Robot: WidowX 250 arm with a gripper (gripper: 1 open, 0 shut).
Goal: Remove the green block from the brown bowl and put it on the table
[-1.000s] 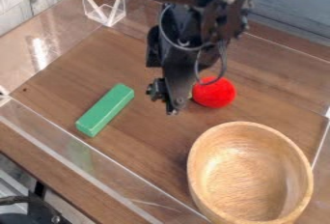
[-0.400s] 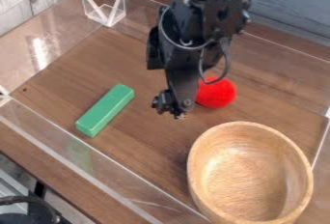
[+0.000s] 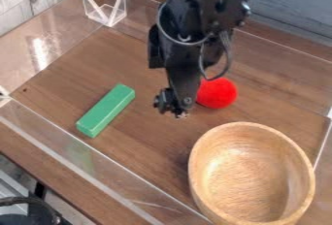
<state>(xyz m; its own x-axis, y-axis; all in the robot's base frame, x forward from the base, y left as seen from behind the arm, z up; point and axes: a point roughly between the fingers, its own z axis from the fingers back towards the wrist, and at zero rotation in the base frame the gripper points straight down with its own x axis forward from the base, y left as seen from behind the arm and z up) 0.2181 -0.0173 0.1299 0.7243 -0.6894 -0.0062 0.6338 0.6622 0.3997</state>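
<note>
On the table [image 3: 132, 144] at left, the green block [image 3: 105, 111] lies outside the bowl [image 3: 251, 175]; gripper [image 3: 178, 104] open, the task looks done.

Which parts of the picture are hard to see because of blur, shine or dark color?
Camera view: the gripper is dark and soft, its details hard to separate; the clear wall shows pale reflections; the brown bowl is unevenly lit inside.
</note>
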